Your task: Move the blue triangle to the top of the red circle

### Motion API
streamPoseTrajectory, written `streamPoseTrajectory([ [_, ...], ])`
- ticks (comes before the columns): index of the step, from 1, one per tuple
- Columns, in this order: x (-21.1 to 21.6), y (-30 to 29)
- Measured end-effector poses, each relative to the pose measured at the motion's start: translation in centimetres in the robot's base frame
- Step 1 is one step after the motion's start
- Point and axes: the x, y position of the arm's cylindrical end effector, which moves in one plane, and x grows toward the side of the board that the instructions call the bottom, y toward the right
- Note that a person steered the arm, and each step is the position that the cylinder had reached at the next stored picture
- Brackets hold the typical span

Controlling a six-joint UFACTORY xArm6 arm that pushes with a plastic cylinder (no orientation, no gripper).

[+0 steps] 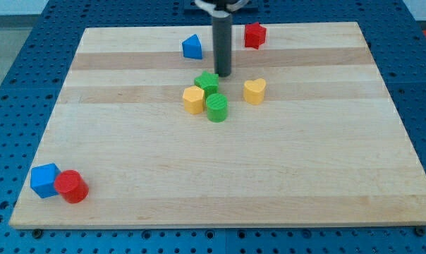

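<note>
The blue triangle (192, 47) sits near the view's top, left of centre. The red circle (72, 186) lies at the bottom left, touching a blue cube (44, 180) on its left. My tip (222, 74) is at the lower end of the dark rod, to the right of and below the blue triangle, just above and right of a green star (207, 82). The tip touches no block that I can tell.
A yellow hexagon (193, 99) and a green cylinder (216, 108) cluster with the green star at centre. A yellow heart (254, 91) lies to their right. A red star-like block (254, 34) sits near the top. The wooden board (305, 176) rests on a blue pegboard.
</note>
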Motion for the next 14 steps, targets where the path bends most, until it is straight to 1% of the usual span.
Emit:
streamPoseTrajectory([
  [1, -5.9, 2.2],
  [2, -8.3, -1.8],
  [3, -8.3, -5.7],
  [4, -6.0, -7.1],
  [5, -3.7, -7.1],
  [7, -4.7, -11.1],
  [8, -3.1, -13.3],
  [9, 1.3, -14.0],
  [10, 4.0, -15.9],
  [12, 3.0, -19.2],
  [13, 4.0, -21.0],
  [14, 7.8, -21.2],
])
